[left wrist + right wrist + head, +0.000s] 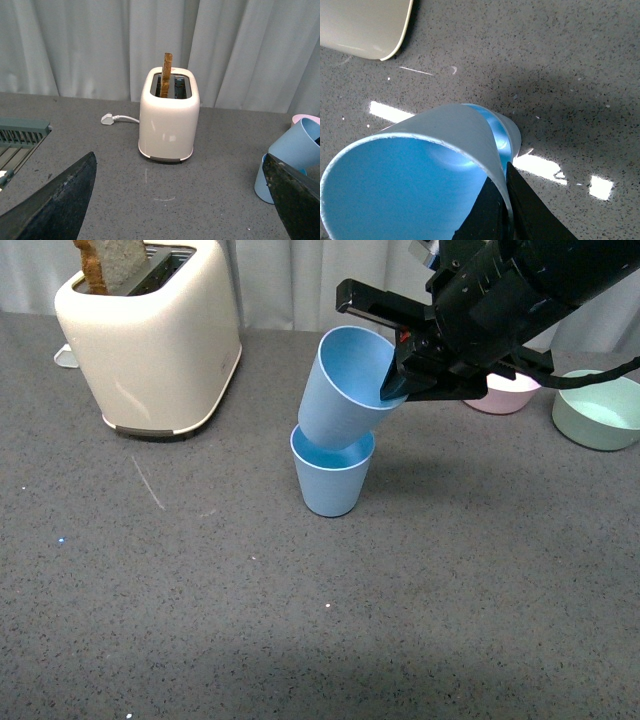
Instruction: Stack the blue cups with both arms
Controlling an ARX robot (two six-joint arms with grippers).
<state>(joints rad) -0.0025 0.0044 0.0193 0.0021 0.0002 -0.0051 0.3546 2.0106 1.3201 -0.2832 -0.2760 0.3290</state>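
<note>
One blue cup (332, 476) stands upright on the grey table. My right gripper (402, 388) is shut on the rim of the second blue cup (342, 390), one finger inside and one outside. This held cup is tilted, and its base dips into the mouth of the standing cup. The right wrist view shows the held cup (410, 180) with the standing cup (512, 135) just under it, and my gripper (506, 210) pinching the wall. My left gripper (180, 200) is open and empty, with both cups at the right edge of its view (295, 150).
A cream toaster (150, 340) with a slice of toast stands at the back left; its white plug (108, 119) lies behind it. A pink bowl (505, 395) and a green bowl (598, 410) sit at the back right. White curtains hang behind the table.
</note>
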